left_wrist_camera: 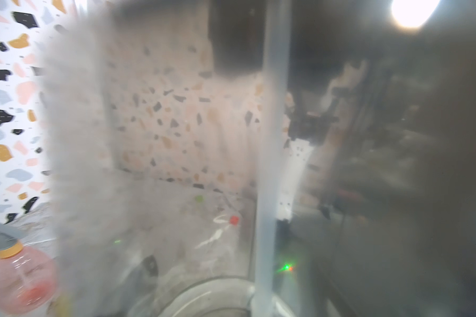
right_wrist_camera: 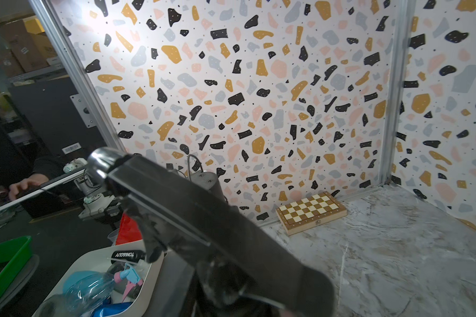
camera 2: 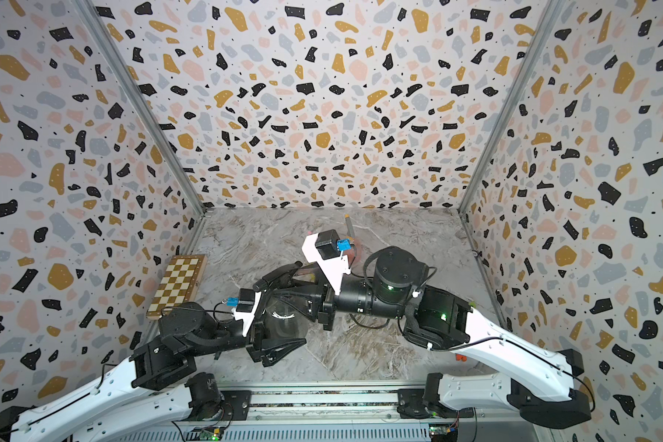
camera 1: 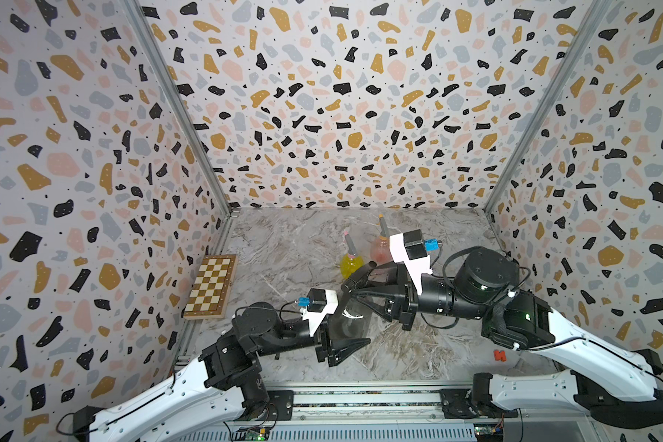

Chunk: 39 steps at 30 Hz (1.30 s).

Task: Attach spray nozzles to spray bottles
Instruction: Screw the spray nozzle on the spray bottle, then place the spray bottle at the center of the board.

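a: where are we at with the grey one?

b: our left gripper (camera 1: 343, 333) is clamped round the smoky grey bottle (camera 1: 355, 323) near the middle of the marble tabletop (camera 1: 291, 245), jaws only as wide as its belly. our right gripper (camera 1: 362, 287) is pinched onto the black nozzle (camera 1: 357, 276), right over that bottle's neck.

a: seated?

b: we can't tell. the left wrist view looks through the grey plastic (super blurry), and the dip tube (left_wrist_camera: 270, 164) shows as a pale bar.

a: and the others?

b: the yellow bottle (camera 1: 348, 266) and the pink bottle (camera 1: 379, 250) stand side by side just behind our grippers, each with a grey nozzle on top. the chessboard (camera 1: 210, 287) sits by the left wall.
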Available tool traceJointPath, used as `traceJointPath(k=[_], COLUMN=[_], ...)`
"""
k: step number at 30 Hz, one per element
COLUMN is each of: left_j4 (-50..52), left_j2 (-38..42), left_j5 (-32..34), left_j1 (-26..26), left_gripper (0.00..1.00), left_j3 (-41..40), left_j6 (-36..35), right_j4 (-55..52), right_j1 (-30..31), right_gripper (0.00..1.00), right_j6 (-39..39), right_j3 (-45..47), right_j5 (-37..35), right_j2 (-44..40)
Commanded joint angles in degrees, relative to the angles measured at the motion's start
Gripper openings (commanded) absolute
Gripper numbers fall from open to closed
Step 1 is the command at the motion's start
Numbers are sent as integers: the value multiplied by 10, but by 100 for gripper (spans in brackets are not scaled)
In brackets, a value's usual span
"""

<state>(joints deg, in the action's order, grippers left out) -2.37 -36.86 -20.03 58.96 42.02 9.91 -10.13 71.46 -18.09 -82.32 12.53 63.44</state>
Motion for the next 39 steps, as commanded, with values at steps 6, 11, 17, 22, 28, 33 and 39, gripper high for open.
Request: traceJointPath(k=[6, 11, 17, 22, 28, 33, 39], left_j4=[-40, -38, -47, -86, -111, -158, -219], left_j2=[-19, -13, -10, -7, -46, -110, -160], left_j5=[133, 149, 189, 244, 330, 505, 630], left_j1=[-6, -6, -6, -6, 5, 79, 111], left_gripper=[0, 0, 0, 0, 0, 0, 0], left_j3=[18, 13, 2, -29, -48, -50, -62], left_j6=[-32, -34, -34, -37, -71, -148, -200], right_j4=[-78, -145, -158, -178, -207, -272, -291], right_j1=[48, 48, 46, 46, 13, -90, -108], right_gripper=[0, 12, 64, 71, 74, 68, 63], right_j6=[-97, -102, -86, -81, -113, -137, -130], right_j3=[2, -31, -20, -2, -47, -150, -195], right_j5=[-108, -185, -209, -227, -258, -167, -153], right_j2=[48, 58, 15, -29, -55, 13, 54])
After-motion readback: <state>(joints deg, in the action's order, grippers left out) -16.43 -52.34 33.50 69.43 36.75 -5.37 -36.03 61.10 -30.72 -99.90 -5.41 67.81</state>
